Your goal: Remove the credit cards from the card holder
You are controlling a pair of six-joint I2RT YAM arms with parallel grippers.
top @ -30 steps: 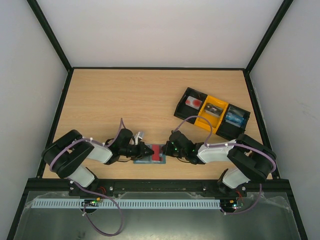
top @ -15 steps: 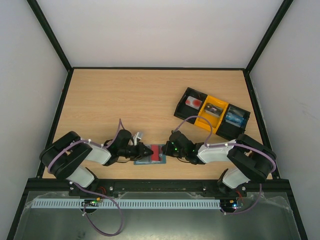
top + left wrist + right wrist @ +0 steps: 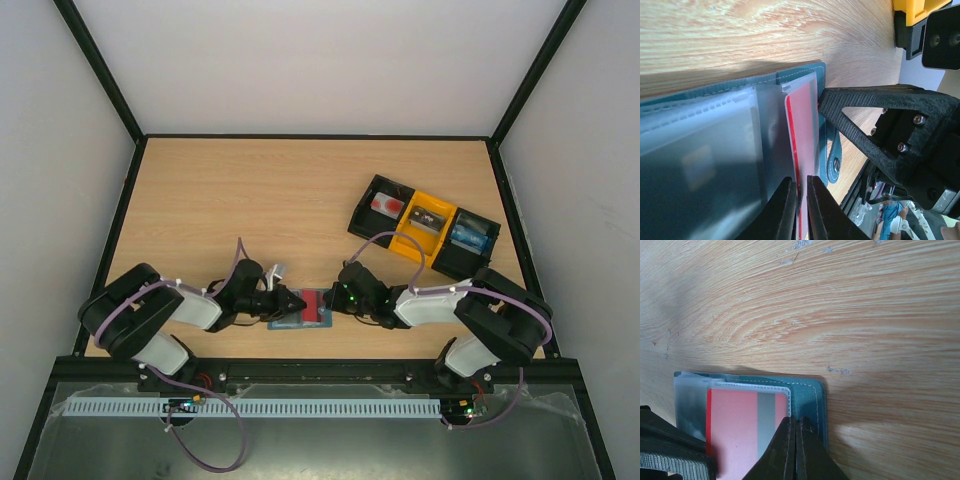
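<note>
Crept a hair to the left with left gripper, jaws pinched on red card; pinning card holder with right gripper, jaws together. Looks ready to slide out.

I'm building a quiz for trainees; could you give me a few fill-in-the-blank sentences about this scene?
The card in the card holder is ___.
The right pincer is ___, tips on the card holder.
The left pincer is closed on the ___'s edge.
The middle compartment of the tray is ___.
Missing: red; shut; card; yellow.
</note>
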